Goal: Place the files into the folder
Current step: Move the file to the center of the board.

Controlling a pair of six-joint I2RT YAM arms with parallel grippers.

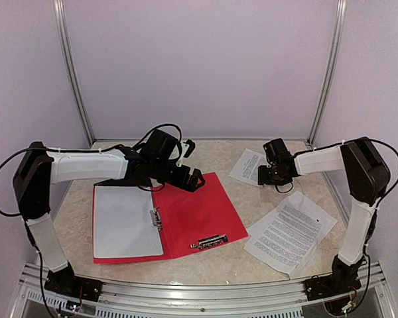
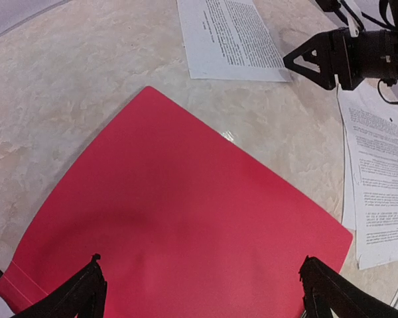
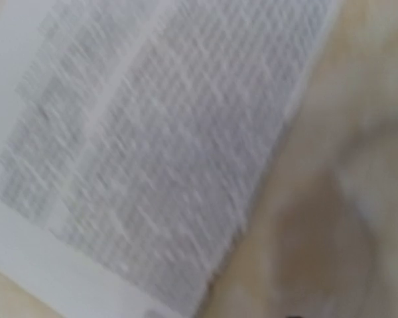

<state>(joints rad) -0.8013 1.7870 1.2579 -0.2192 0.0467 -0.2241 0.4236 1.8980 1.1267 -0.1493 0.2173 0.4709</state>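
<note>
A red folder [image 1: 199,212] lies open on the table, with a nearly blank white sheet [image 1: 126,222] on its left half beside a metal clip [image 1: 156,217]. My left gripper [image 1: 194,179] is open and empty just above the folder's right flap [image 2: 186,212], its fingertips [image 2: 93,285] spread wide. One printed sheet [image 1: 247,165] lies at the far right; my right gripper [image 1: 268,173] hovers at its edge. The right wrist view shows that sheet [image 3: 152,146] blurred, with no fingers visible. More printed sheets [image 1: 288,232] lie at the near right.
A metal clip is fixed to the folder's right flap at its near edge. White walls and aluminium posts [image 1: 325,73] close in the back and sides. A metal rail [image 1: 205,291] runs along the near edge.
</note>
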